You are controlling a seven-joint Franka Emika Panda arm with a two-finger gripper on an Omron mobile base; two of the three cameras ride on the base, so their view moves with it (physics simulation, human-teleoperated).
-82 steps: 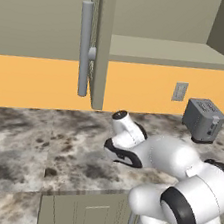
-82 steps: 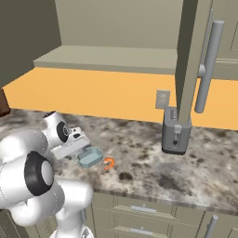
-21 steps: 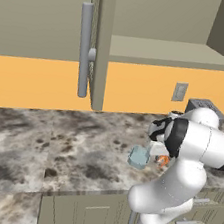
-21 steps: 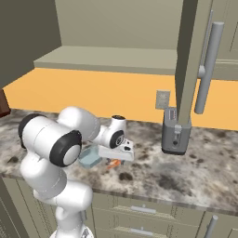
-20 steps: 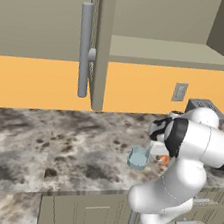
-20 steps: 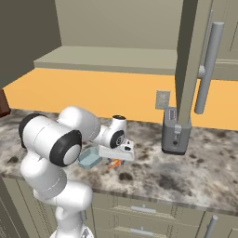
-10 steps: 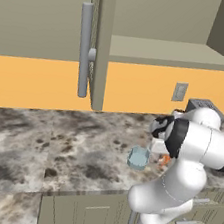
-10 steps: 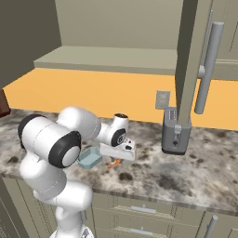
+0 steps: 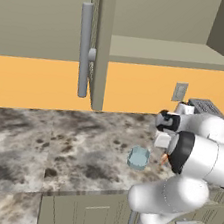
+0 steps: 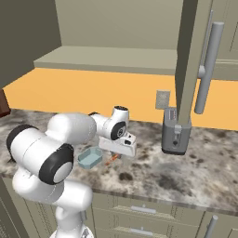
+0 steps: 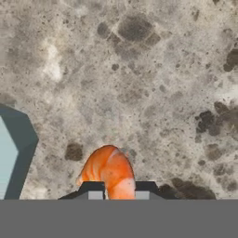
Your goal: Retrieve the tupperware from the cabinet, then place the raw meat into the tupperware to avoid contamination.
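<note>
Meat (image 11: 110,173) is seen between the fingertips (image 11: 95,189) of the gripper (image 11: 118,191) — jaws narrow, closed on it — above the counter (image 11: 139,69). Tupperware (image 10: 90,157) sits on the counter just beside.

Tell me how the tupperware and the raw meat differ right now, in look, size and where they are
The tupperware is pale blue, shallow and squarish; the raw meat is orange-red and curled like a hook. The tupperware is clearly the larger of the two. The tupperware sits free, while the raw meat lies between the fingertips of the gripper. The raw meat is outside the tupperware, beside it. Only the tupperware rests on the speckled counter.
</note>
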